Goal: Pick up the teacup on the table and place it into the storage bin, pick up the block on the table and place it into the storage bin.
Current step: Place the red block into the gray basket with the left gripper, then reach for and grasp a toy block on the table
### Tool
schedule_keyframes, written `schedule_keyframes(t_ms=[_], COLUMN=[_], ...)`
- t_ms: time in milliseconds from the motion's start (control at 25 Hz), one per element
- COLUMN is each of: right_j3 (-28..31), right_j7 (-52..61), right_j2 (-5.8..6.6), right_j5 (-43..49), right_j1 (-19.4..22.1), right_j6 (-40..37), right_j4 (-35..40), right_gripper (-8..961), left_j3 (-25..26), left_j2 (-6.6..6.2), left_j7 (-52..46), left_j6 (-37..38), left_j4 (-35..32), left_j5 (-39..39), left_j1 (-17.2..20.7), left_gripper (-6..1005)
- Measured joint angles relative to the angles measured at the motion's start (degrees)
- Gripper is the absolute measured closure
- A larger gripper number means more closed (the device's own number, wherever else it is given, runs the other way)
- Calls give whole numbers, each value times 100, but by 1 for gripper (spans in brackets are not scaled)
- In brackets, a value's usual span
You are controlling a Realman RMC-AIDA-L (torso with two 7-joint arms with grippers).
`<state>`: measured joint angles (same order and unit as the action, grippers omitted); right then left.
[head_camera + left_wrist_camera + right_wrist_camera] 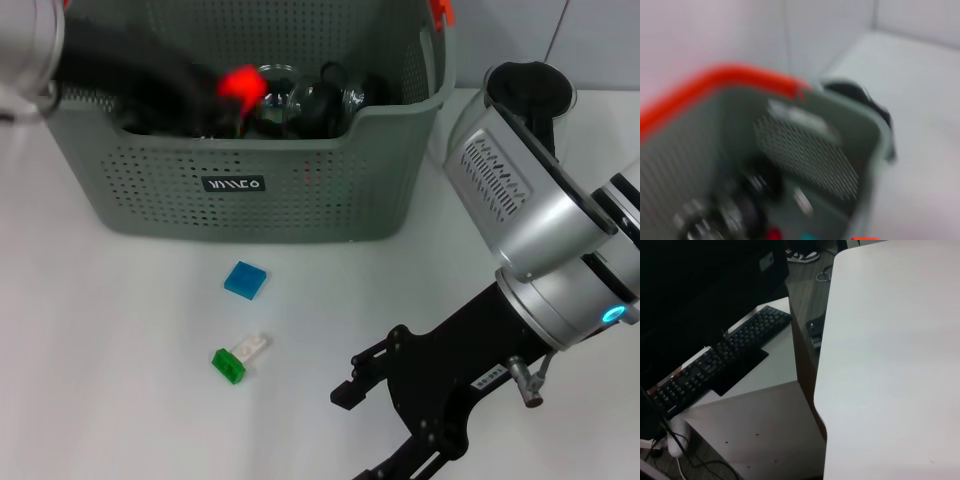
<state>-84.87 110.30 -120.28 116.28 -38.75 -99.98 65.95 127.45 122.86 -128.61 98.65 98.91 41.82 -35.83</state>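
Right gripper (385, 425) hovers above your tabletop (120, 340), jaws spread wide, holding nothing. Blue block (246, 279) lies just up and left of those jaws; green-and-white piece (238, 356) is directly left. Storage bin (260, 185) stands beyond, glassware (300, 100) inside, exact teacup not distinguishable. Left gripper (215, 100) reaches into the bin, blurred; its jaws are nearly closed, most likely holding something.

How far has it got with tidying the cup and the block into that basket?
Glassware already sits inside the storage bin, though I cannot pick out the teacup. The left hand is reaching into the bin. The blue block and a green-and-white piece lie on the table, untouched. The right hand waits open near the front edge.
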Motion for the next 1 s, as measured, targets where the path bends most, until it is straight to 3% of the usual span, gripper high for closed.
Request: schedule_keyframes(t_ms=[240,360,480,720,1000], right_j3=[-18,-4,0,5,24], right_j7=[0,0,1,1,0], right_j2=[-11,-14,-13,-11,14], right_j5=[-2,-7,-19,-71,-79], right_j1=[4,16,22,26,26], right_j6=[-4,-5,-4,-2,25], right_j4=[-22,-24,-30,-30,-18], right_gripper=[70,70,70,70,69], left_j3=[452,464,441,481,476], left_j2=[-324,-483,-580,-616,-584], left_j7=[-2,-86,-209,-232,-263], left_j6=[-1228,-1705,-1930,-1985,-1568], left_j4=[-1562,-2329,-2687,-2751,-1915], left_j5=[35,-80,-175,-188,-165], left_j1=[-707,-913,-1001,-999,-715], left_gripper=[795,795,794,793,630])
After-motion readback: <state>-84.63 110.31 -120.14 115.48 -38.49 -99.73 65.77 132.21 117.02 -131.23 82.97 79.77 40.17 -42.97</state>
